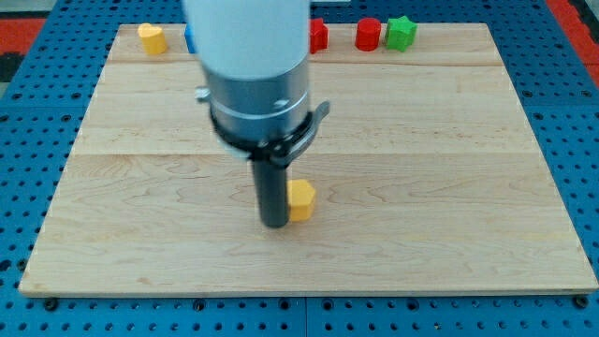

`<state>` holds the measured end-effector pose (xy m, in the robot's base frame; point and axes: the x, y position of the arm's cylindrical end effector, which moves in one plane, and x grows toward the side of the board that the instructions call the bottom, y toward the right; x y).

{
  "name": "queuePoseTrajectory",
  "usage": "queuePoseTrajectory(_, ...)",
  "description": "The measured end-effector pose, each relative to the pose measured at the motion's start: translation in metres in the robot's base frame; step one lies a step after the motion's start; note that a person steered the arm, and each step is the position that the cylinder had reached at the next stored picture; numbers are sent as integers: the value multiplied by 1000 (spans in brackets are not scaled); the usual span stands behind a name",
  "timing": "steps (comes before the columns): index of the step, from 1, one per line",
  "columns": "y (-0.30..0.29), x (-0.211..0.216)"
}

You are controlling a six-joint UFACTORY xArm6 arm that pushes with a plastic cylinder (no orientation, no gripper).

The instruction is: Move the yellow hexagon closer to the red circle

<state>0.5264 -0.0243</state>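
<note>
The yellow hexagon (300, 198) lies on the wooden board, a little below its middle. My tip (273, 223) stands right against the hexagon's left side, touching it or nearly so. A red round block (368, 34) sits at the board's top edge, right of centre. Another red block (318, 35) is beside it to the left, partly hidden behind my arm, so its shape is unclear.
A green block (401, 32) stands right of the red round block at the top edge. A second yellow block (152, 38) sits at the top left, with a blue block (188, 37) beside it, mostly hidden by my arm. The wooden board (449, 187) rests on a blue pegboard.
</note>
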Motion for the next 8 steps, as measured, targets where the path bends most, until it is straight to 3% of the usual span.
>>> queuePoseTrajectory(1,11,-29)
queuePoseTrajectory(2,8,18)
queuePoseTrajectory(3,52,2)
queuePoseTrajectory(4,52,-54)
queuePoseTrajectory(6,2,-94)
queuePoseTrajectory(7,26,-102)
queuePoseTrajectory(8,23,-139)
